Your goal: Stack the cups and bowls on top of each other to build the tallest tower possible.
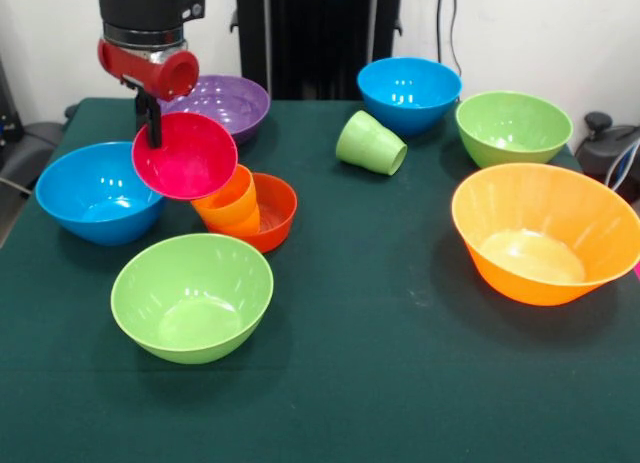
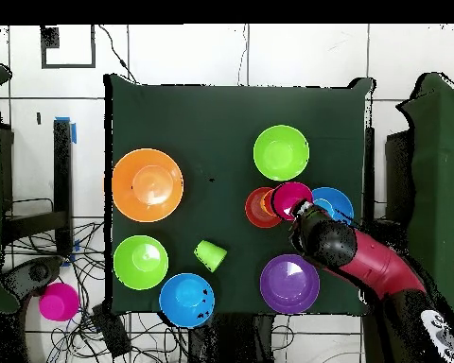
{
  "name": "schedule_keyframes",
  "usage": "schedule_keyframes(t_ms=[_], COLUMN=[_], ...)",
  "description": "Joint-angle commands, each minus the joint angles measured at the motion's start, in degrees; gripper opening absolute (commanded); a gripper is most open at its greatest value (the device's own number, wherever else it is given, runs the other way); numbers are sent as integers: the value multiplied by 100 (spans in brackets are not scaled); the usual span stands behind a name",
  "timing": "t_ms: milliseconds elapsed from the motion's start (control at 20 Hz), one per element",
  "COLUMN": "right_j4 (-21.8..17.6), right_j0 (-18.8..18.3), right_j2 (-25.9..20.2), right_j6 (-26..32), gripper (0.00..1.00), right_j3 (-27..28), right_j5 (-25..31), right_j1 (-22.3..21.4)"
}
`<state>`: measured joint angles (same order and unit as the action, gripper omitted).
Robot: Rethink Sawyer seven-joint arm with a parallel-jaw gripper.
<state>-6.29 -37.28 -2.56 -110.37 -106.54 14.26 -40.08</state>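
My gripper [image 1: 152, 131] is shut on the rim of the magenta bowl [image 1: 188, 157], which is tilted with its opening toward the table's front. The bowl's lower edge sits at the top of the orange cup [image 1: 232, 205]. That cup leans to the left inside the small red-orange bowl [image 1: 275, 211]. From above, the magenta bowl [image 2: 292, 199] lies beside the red-orange bowl [image 2: 261, 207], and the gripper [image 2: 300, 216] is at its edge. The light green cup [image 1: 370, 143] lies on its side, alone, further back.
Around the stack stand a blue bowl [image 1: 98, 193], a light green bowl [image 1: 192, 296] and the purple bowl [image 1: 228, 103]. On the other side are a second blue bowl [image 1: 408, 93], a second green bowl [image 1: 512, 128] and the large orange bowl [image 1: 545, 233].
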Motion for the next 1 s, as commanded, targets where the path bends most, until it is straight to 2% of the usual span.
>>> schedule_keyframes(t_ms=[50,350,450,500,600,1000], right_j4=[-240,-227,-315,-330,-279,-279], right_j0=[107,118,-230,-273,-255,2], right_j2=[-496,-480,-501,-506,-488,-286], right_j6=[-34,-65,144,181,262,-3], gripper=[0,0,0,0,0,0], right_j3=[-168,-176,-30,-3,373,226], right_j5=[500,490,462,472,718,700], right_j1=[29,28,217,238,392,214])
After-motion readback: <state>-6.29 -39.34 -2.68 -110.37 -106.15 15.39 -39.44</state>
